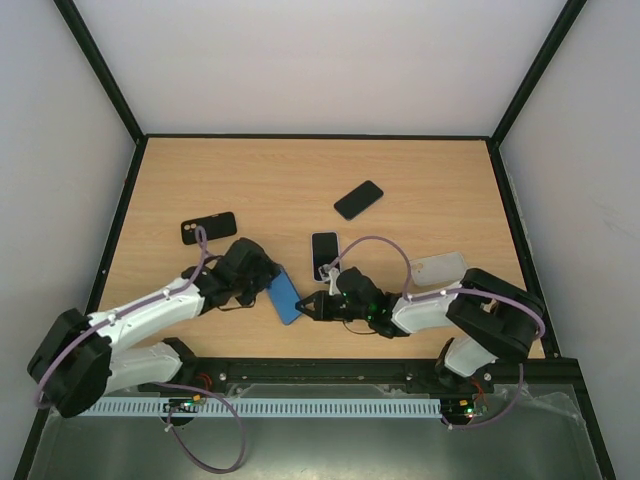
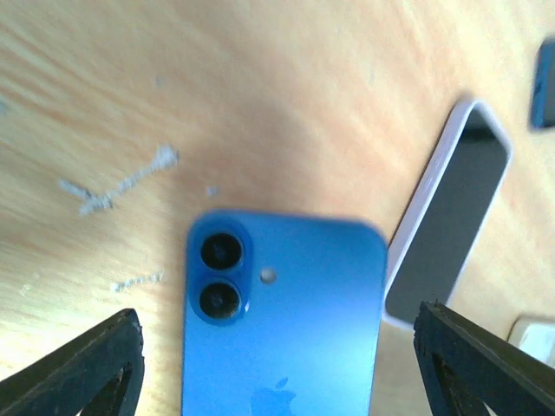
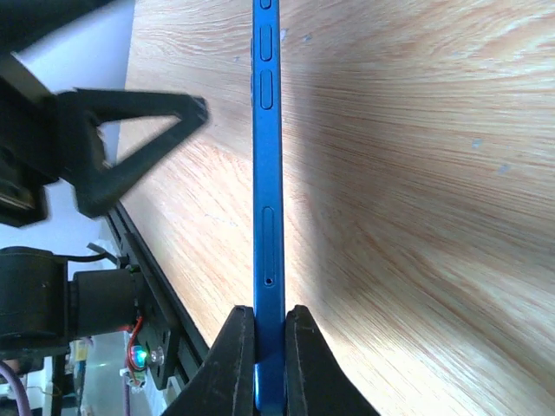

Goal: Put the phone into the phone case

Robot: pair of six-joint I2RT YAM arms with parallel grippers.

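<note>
The blue phone (image 1: 285, 297) hangs just above the table between the two arms, its back with two camera lenses (image 2: 286, 321) facing the left wrist camera. My right gripper (image 3: 269, 325) is shut on the phone's lower end, pinching it across its thin side (image 3: 267, 173). My left gripper (image 2: 277, 373) is open, one finger (image 2: 87, 368) to each side of the phone with a gap at both. A black phone case (image 1: 208, 229) lies at the left. A white-rimmed case or phone (image 1: 325, 255) (image 2: 451, 217) lies just beyond the blue phone.
A black phone (image 1: 358, 199) lies farther back near the middle. A clear case (image 1: 438, 268) sits at the right above my right arm. The black frame rail (image 3: 139, 251) runs along the near table edge. White walls enclose the table on three sides.
</note>
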